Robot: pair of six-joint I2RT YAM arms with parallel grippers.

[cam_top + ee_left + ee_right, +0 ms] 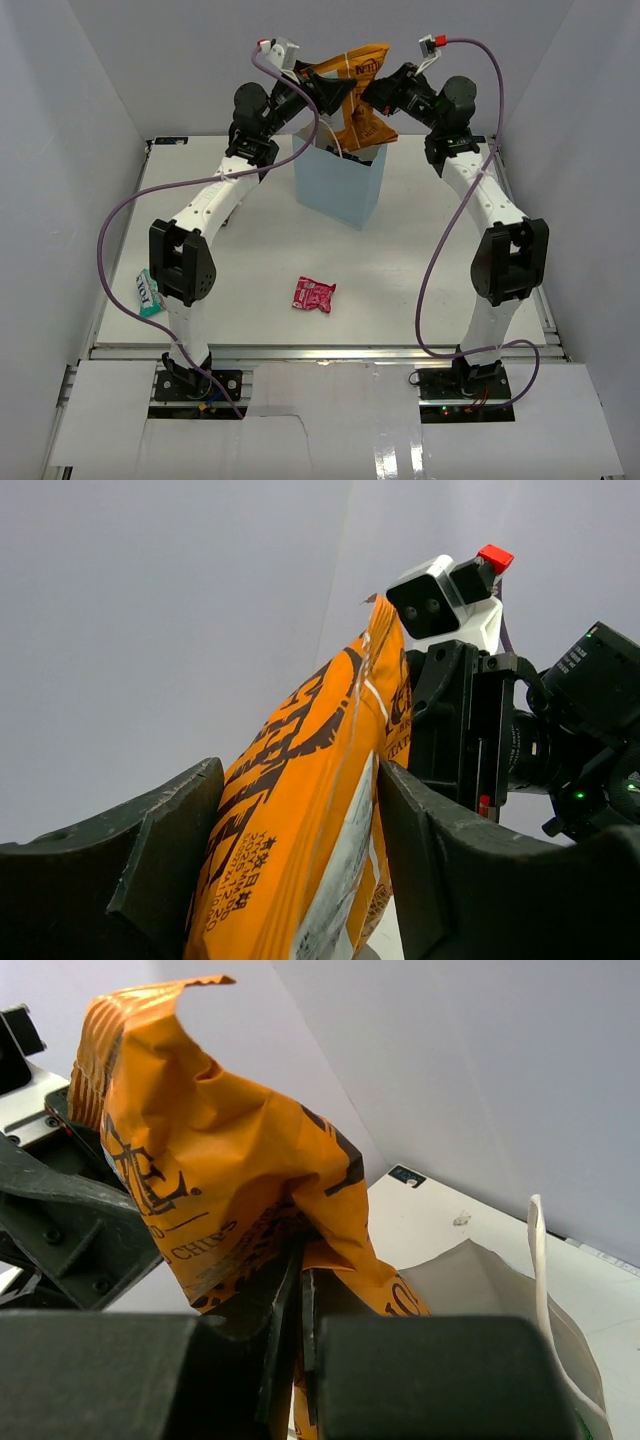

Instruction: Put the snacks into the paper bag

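Right tool (300,1280) clamped on orange chip bag (362,115) above paper bag (338,185), top centre; left tool (300,860) straddles it, grip unclear. Pink-red packet (313,295), green packet (148,293) unbagged.

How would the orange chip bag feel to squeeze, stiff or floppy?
Probably floppy: the orange chip bag is creased and folds where the right pincer pinches it. Likely light: a thin pinch keeps it up. Label says chips, so hard squeezing may crush them.
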